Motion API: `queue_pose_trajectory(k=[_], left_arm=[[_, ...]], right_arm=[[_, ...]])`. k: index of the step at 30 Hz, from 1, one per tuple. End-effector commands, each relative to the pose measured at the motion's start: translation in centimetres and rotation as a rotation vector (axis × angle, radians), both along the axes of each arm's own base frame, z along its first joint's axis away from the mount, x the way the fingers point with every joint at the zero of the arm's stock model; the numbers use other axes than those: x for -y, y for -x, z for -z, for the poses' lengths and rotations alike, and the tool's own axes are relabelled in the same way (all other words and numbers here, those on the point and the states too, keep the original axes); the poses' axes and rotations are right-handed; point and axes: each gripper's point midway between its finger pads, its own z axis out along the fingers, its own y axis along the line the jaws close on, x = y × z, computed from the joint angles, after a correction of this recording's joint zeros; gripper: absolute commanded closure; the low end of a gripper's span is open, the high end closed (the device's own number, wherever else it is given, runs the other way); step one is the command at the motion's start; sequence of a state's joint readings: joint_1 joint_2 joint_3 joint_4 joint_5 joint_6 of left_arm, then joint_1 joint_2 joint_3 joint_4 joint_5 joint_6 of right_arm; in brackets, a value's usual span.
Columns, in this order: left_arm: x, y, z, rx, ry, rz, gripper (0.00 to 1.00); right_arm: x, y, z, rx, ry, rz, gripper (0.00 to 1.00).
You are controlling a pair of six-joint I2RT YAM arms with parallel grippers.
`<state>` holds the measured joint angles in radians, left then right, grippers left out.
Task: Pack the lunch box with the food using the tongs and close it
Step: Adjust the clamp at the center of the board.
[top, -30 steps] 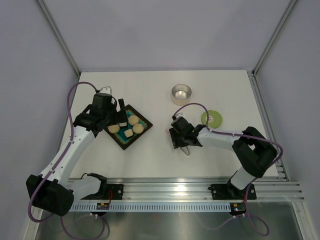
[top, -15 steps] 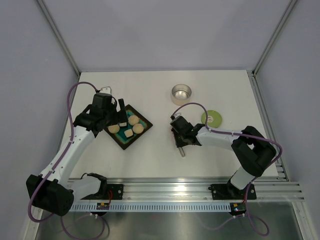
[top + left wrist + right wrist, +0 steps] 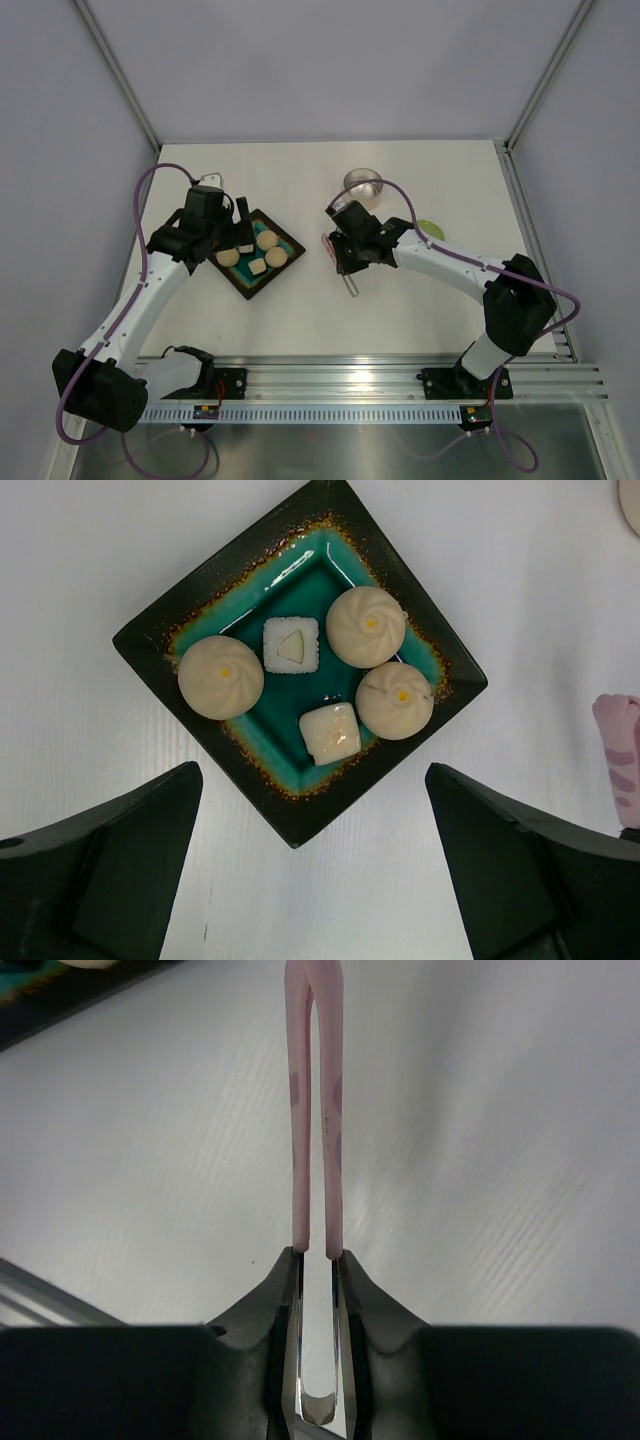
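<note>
The food lies in a dark square tray (image 3: 200, 610): three beige balls (image 3: 221, 677) and two pale cubes (image 3: 330, 732). My left gripper (image 3: 315, 880) hovers open above the tray's back left edge, empty. My right gripper (image 3: 318, 1255) is shut on the pink tongs (image 3: 315, 1110), whose two arms are squeezed nearly together and point toward the tray. From above, the tongs (image 3: 328, 243) sit just right of the tray (image 3: 290, 240) in the right gripper (image 3: 345, 252). The steel lunch box (image 3: 362, 180) stands behind the right arm, partly covered. Its green lid (image 3: 432, 228) peeks out beside the arm.
White tabletop all around. The tray's corner (image 3: 60, 990) shows at the top left of the right wrist view. A pink tong tip (image 3: 620, 750) enters the left wrist view at the right edge. Grey walls enclose the table.
The right gripper has shut on the tongs, raised them off the table and carried them up and left toward the tray. The left arm has stayed still.
</note>
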<state>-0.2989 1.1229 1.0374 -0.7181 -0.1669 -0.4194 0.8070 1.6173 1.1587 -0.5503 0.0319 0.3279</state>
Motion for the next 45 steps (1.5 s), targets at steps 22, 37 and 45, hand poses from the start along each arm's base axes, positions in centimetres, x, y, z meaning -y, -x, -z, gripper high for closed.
queue_pose_trajectory(k=[22,37,45], left_arm=[[-0.3,-0.3,-2.4,0.084,0.032,-0.026,0.01],[-0.4,-0.1,-2.6,0.084,0.027,-0.030,0.01],[-0.3,-0.2,-2.6,0.086,0.036,-0.029,0.01]], right_arm=[[2.2,-3.1,4.0,0.175,0.115,0.061,0.73],[1.9,-2.6,7.2,0.144,0.097,0.071,0.49],[3.0,-1.8,7.8,0.138,0.084,0.125,0.33]])
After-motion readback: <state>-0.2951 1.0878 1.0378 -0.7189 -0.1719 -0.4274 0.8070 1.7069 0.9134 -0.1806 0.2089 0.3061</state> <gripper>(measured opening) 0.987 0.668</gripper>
